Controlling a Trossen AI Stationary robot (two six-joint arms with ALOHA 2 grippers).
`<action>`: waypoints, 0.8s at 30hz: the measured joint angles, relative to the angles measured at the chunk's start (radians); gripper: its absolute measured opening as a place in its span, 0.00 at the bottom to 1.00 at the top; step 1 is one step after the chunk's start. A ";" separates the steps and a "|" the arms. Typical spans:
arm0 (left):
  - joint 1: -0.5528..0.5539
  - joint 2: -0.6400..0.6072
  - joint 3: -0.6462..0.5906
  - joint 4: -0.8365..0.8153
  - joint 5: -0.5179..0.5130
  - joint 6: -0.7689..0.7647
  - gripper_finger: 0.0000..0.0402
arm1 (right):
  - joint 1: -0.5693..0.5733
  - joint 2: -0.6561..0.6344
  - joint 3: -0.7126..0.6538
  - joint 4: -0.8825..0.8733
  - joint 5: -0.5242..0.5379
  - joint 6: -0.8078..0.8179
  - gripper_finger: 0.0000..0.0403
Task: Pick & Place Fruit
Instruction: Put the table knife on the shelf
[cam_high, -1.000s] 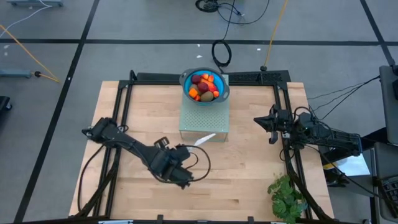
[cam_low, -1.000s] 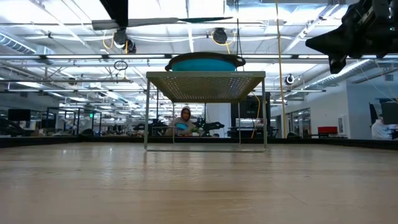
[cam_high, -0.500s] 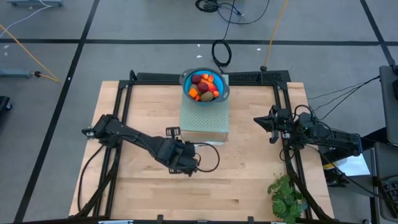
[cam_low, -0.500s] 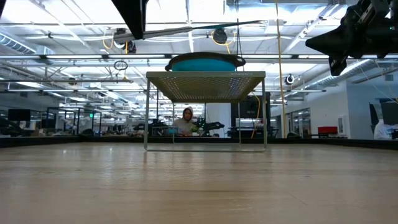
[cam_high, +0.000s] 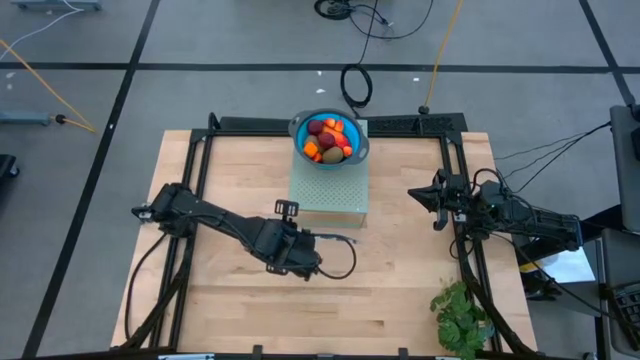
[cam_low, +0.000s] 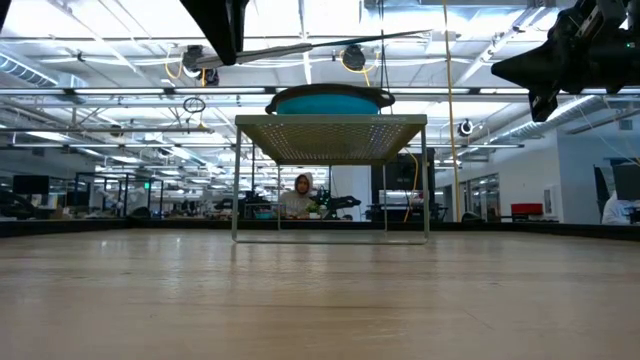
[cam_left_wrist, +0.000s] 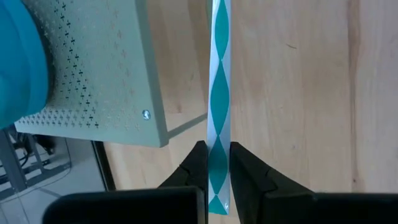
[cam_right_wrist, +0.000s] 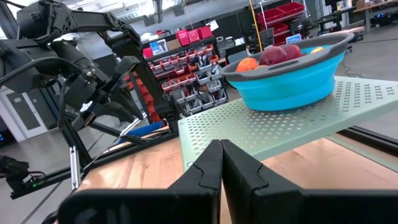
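The fruit (cam_high: 330, 138) is a heap of red, orange and olive pieces in a blue bowl (cam_high: 300, 126) on a pale green perforated stand (cam_high: 330, 197) at the table's far middle. It also shows in the right wrist view as fruit (cam_right_wrist: 280, 55) in the bowl (cam_right_wrist: 292, 81). My left gripper (cam_high: 312, 245) hangs just in front of the stand's near edge, shut on a slim silver-and-teal knife (cam_left_wrist: 219, 74). My right gripper (cam_high: 415, 195) waits shut above the table's right side, its fingers (cam_right_wrist: 221, 155) pointing at the stand. My left gripper (cam_left_wrist: 217, 163) pinches the knife between its two fingers, at the end (cam_left_wrist: 217, 134) nearest the wrist; blade or handle I cannot tell. The fingers point down across it. The knife (cam_low: 330, 42) is lifted clear, nearly level, above the height of the stand's top.
A green leafy plant (cam_high: 460, 315) stands at the table's near right corner. Black frame rails (cam_high: 200, 150) run along the table's left, far and right sides. Bare wood (cam_high: 390, 290) lies in front of the stand. A person (cam_low: 300, 195) sits far behind the table.
My left gripper has moved toward the far edge and a little right, up to the stand's near edge, carrying the knife. The knife has turned from showing its flat side in the high view to showing only its thin edge. My right arm has kept still.
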 joint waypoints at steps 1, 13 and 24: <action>0.000 0.000 0.000 0.000 0.000 0.000 0.08 | 0.000 0.000 0.000 0.000 0.000 0.000 0.00; 0.054 0.000 0.000 0.000 -0.002 0.041 0.08 | 0.000 0.000 -0.001 0.000 0.000 0.000 0.00; 0.191 0.000 0.013 0.007 -0.053 0.174 0.08 | 0.000 0.000 -0.001 0.000 0.000 0.000 0.00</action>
